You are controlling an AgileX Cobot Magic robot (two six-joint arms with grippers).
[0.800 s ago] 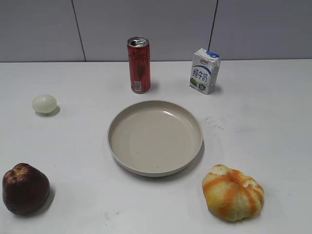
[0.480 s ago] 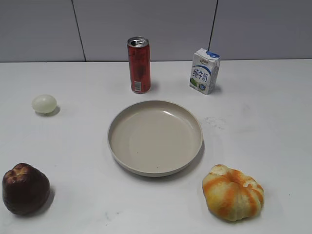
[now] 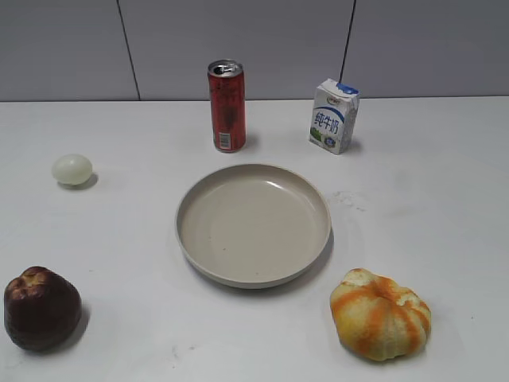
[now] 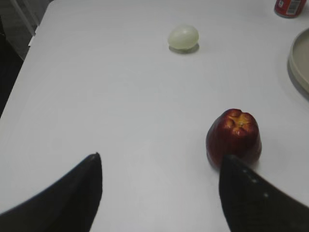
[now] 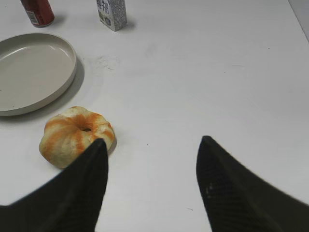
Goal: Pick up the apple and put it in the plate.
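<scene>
Exterior view: apple [image 3: 41, 309] sitting at near left of the white table [image 3: 429, 207], upright, well apart from the plate [image 3: 253, 224] lying at centre with nothing in it. Red can [image 3: 227, 106] standing just beyond the plate's far rim, milk carton [image 3: 333, 116] standing far right of it. Pale egg-like ball [image 3: 72, 169] resting far left, well apart from the apple. Orange-and-yellow ribbed bread [image 3: 380, 313] sitting near right, close to the plate's near-right rim but not touching. No arms showing here. Left wrist view: left gripper [image 4: 161, 191] hovering over bare table with fingers spread wide, gripping nothing; apple [image 4: 233, 137] sitting just beyond the right fingertip [image 4: 241, 188], slightly overlapping it in frame, contact not determinable. Egg-like ball [image 4: 183, 37] lying farther off, plate edge [image 4: 299, 60] and can base [image 4: 289, 7] showing at far right. Right wrist view: right gripper [image 5: 152, 176] only partly open and carrying nothing, hanging over bare table; ribbed bread [image 5: 77, 136] lying just at the left fingertip [image 5: 89, 179], plate [image 5: 34, 72] beyond it to the left, can [image 5: 37, 11] and carton [image 5: 112, 13] standing along the far edge.
</scene>
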